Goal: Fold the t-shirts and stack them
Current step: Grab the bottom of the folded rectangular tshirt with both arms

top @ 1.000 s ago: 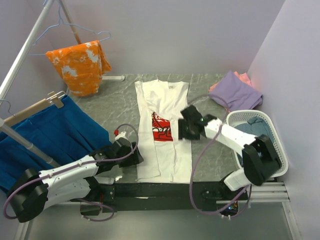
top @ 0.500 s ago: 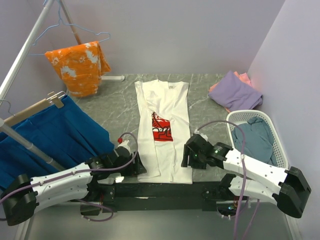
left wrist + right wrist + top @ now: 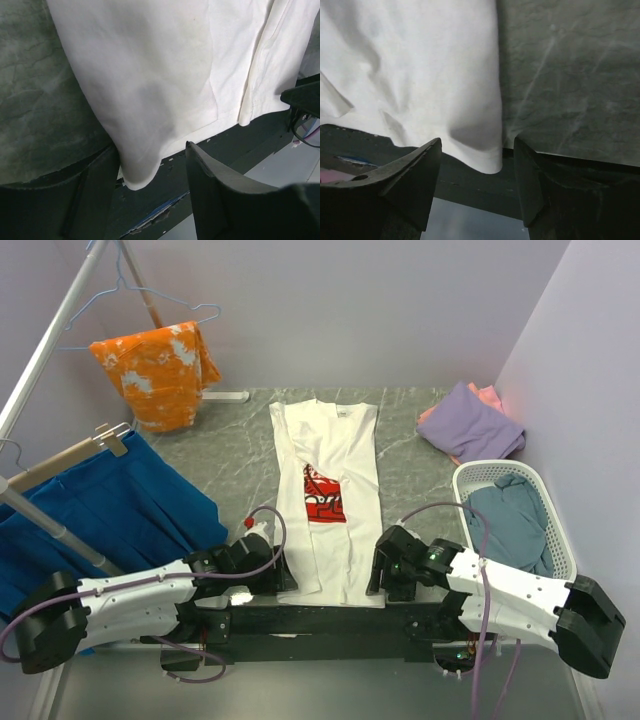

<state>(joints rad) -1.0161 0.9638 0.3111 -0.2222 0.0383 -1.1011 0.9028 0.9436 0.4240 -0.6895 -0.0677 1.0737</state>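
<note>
The white, red-printed cloth t-shirt (image 3: 330, 440) is lying on the grey marbled table (image 3: 230, 452), hem overhanging its near edge. The left gripper (image 3: 151, 148) and right gripper (image 3: 477, 141) are straddling its corners, jaws apart; pinching both likely starts the fold.

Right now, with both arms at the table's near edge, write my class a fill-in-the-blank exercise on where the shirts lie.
1. The white t-shirt has a white and ____ chest print.
2. The grey-blue t-shirt lies in the white ____.
3. The purple t-shirt rests on a ____ t-shirt.
4. The left gripper and right gripper each straddle a hem corner, jaws ____.
Missing words: red; basket; salmon-pink; open.
</note>
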